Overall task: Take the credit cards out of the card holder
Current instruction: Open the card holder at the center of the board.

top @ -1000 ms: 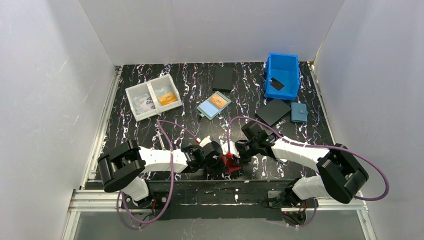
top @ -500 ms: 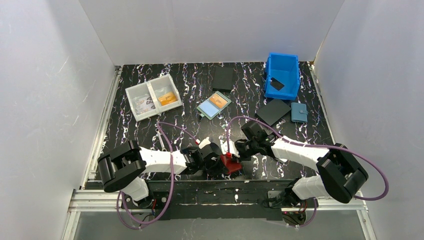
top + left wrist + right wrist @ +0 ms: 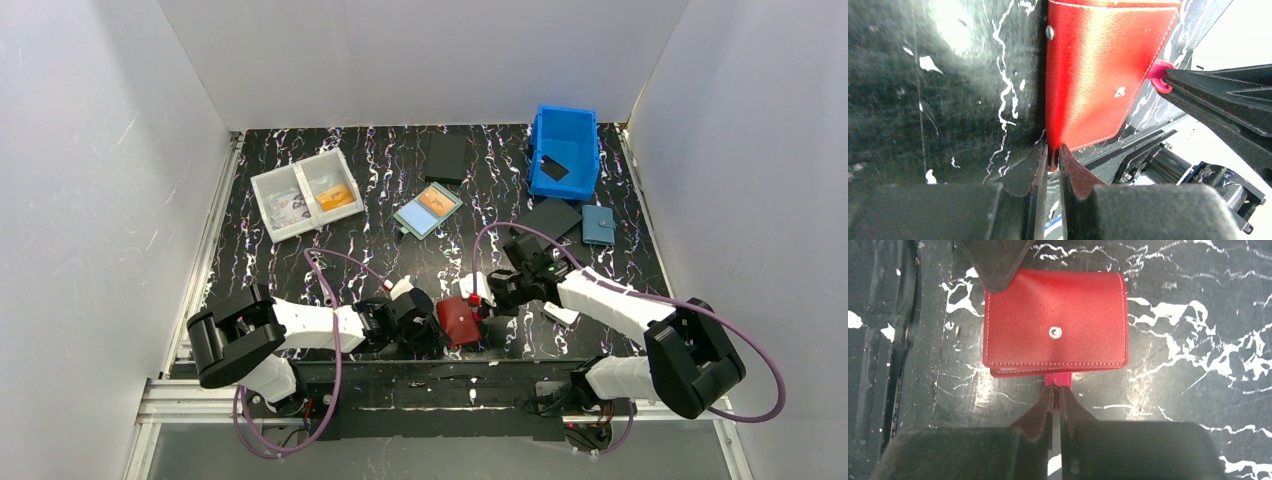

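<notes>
Bright, even light fills the overhead view. Glare blooms on the glossy worktop (image 3: 955,25) in the left wrist view, the left tool (image 3: 1052,152) soft-focused.

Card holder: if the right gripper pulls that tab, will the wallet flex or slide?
Probably flexes: the card holder looks like thin stitched leather, and its tab is a soft strip in the right gripper. Likely light, so it might slide on the glossy table, though the left gripper pinching its corner should hold it.
</notes>
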You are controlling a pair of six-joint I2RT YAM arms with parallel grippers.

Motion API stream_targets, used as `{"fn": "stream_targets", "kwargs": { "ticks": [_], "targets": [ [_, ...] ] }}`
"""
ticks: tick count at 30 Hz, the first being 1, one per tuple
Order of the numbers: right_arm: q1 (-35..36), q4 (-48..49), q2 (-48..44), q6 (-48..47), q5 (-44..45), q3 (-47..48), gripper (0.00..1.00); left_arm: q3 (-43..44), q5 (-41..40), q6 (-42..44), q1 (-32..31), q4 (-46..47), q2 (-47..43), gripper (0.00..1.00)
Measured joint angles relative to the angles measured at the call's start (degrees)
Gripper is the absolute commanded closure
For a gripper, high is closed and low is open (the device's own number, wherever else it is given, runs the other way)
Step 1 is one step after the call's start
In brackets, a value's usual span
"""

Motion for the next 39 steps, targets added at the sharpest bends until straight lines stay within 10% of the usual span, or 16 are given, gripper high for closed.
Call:
{"fn": "stream_targets", "kwargs": {
  "ticks": [8, 17, 28, 39],
  "targets": [
    [-4.6, -1.7, -0.2, -0.4, 0.2, 0.0, 0.89, 0.2, 1.9, 4.9, 4.0, 1.1, 0.2, 0.82],
    [-6.4, -1.8, 1.7, 1.6, 4.2, 0.3, 0.77, 1.2, 4.7, 12.9, 5.4, 2.4, -0.1, 0.38],
    [-9.7, -2.0, 5.1, 6.4, 4.6, 2.9, 0.51, -4.5, 3.7, 25.3, 5.4, -1.4, -16.0, 0.03],
    [-14.6, -4.6, 5.2, 6.3, 3.3, 4.0, 0.21, -15.1, 2.6, 26.0, 5.4, 1.3, -34.9, 0.05]
  ]
}}
